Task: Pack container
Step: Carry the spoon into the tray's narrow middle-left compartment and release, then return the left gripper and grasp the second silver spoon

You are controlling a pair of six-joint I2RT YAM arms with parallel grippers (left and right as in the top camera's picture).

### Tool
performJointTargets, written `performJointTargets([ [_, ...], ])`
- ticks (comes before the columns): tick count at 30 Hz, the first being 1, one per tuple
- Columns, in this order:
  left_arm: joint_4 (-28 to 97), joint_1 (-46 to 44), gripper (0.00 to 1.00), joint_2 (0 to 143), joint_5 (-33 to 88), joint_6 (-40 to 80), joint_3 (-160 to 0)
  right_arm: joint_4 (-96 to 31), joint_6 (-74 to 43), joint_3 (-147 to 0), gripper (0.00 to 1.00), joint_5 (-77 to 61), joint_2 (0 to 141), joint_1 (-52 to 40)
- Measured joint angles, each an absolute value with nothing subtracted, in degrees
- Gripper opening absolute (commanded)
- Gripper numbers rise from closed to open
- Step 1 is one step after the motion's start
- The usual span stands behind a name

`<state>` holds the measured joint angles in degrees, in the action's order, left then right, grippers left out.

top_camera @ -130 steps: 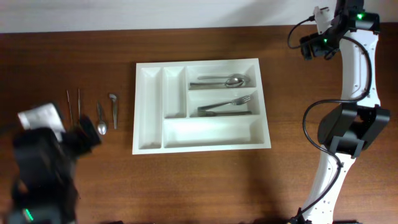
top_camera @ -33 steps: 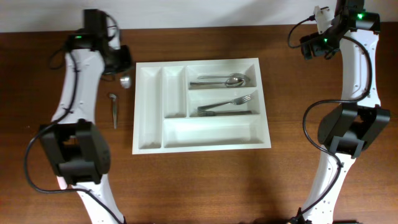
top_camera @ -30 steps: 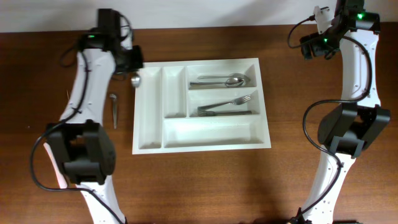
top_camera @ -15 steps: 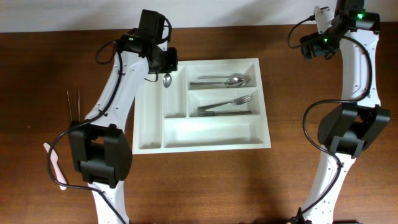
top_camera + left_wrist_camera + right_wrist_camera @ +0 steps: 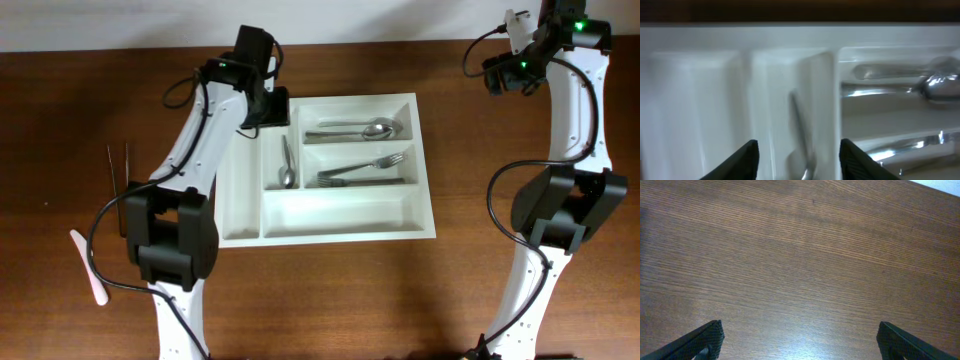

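Note:
The white cutlery tray (image 5: pixel 340 225) lies mid-table. A small spoon (image 5: pixel 286 166) lies in its second narrow upright compartment; it also shows blurred in the left wrist view (image 5: pixel 802 135). Two spoons fill the top long compartment and two forks (image 5: pixel 365 172) the middle one; the bottom long one holds nothing. My left gripper (image 5: pixel 268 112) hovers over the tray's top left edge, open and empty (image 5: pixel 799 155). My right gripper (image 5: pixel 500 78) is raised at the far right, open over bare wood (image 5: pixel 800 340).
Two thin metal sticks (image 5: pixel 118 170) lie on the table left of the tray. A pink-white utensil (image 5: pixel 86 265) lies near the front left. The left arm reaches across the table's left half. The right arm's base stands at the right.
My left gripper carried the small spoon right from the table to over the tray, then let it go; the spoon now lies in the second narrow compartment. The right arm has not moved.

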<state>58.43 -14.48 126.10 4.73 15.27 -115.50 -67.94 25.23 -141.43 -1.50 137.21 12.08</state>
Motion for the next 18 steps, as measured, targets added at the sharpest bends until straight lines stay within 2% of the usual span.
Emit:
performJointTargets([
  [11,76.4,-1.58,0.58,126.13,2.42,12.36,-125.14,-67.94,25.21,-141.43,0.99,-1.5,137.21,12.08],
  [18,73.93,0.54,0.58,126.1,-1.1,11.57,-122.8,-67.92,25.23,-141.43,0.99,-1.5,137.21,12.08],
])
